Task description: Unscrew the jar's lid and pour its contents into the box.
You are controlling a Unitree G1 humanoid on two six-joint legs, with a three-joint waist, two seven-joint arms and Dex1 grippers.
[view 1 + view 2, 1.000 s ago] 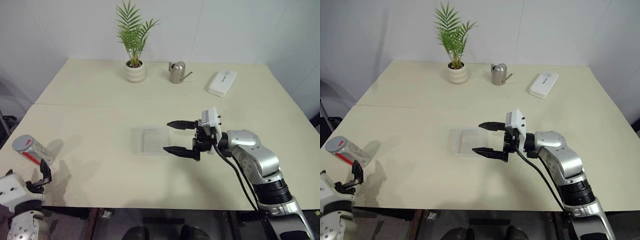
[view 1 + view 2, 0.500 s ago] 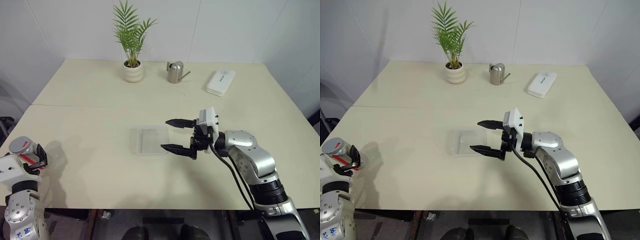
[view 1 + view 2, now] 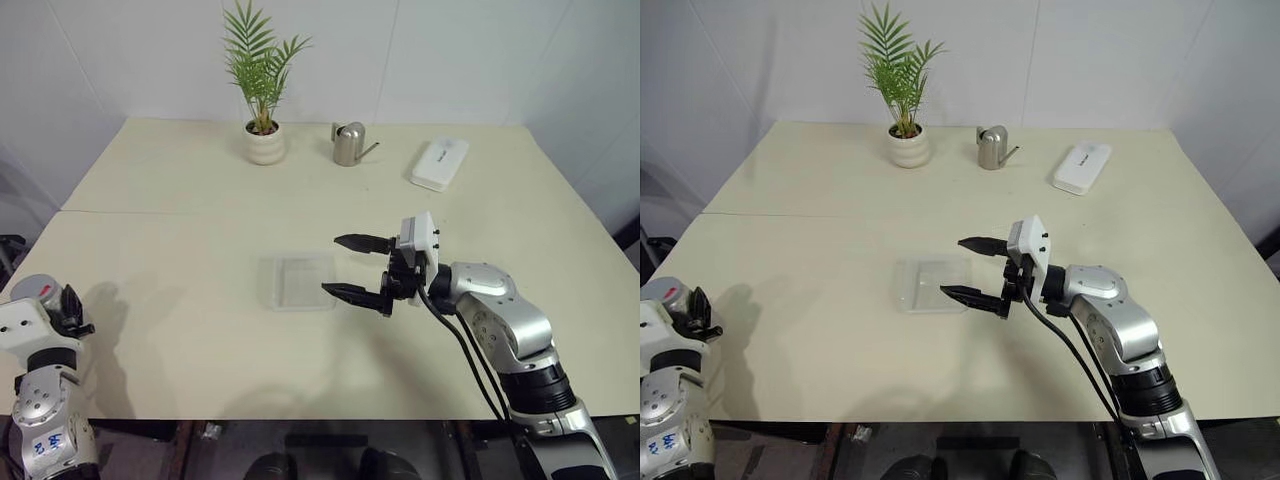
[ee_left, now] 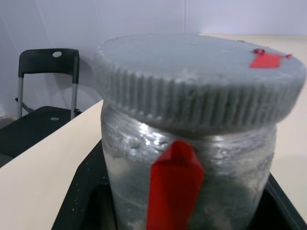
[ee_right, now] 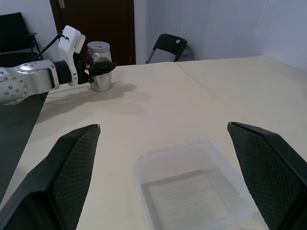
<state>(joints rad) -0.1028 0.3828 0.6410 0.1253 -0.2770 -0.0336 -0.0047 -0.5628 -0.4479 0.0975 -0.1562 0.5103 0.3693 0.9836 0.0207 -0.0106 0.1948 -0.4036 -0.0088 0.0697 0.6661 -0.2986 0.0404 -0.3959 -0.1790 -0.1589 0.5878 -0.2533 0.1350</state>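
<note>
The jar [image 5: 100,79], a small silver cylinder with a strip of red tape, stands upright near the table's front left corner. Its ribbed grey lid [image 4: 196,79], with a red mark on top, is on it. My left gripper [image 3: 66,310] is shut on the jar, one black finger [image 4: 81,206] on each side of its body. The contents are hidden inside. The clear plastic box [image 3: 297,281] lies in the middle of the table. My right gripper [image 3: 333,265] hovers open at the box's right edge, pointing left, with nothing between its fingers [image 5: 72,167].
A potted palm [image 3: 265,140], a silver watering can [image 3: 347,145] and a flat white case [image 3: 438,163] stand along the back of the table. A seam [image 3: 160,211] crosses the tabletop. Black chairs [image 5: 170,43] stand beyond the table's left side.
My left gripper has moved up to the jar and shut on it; the jar still stands upright. The right gripper has kept its place, still open.
</note>
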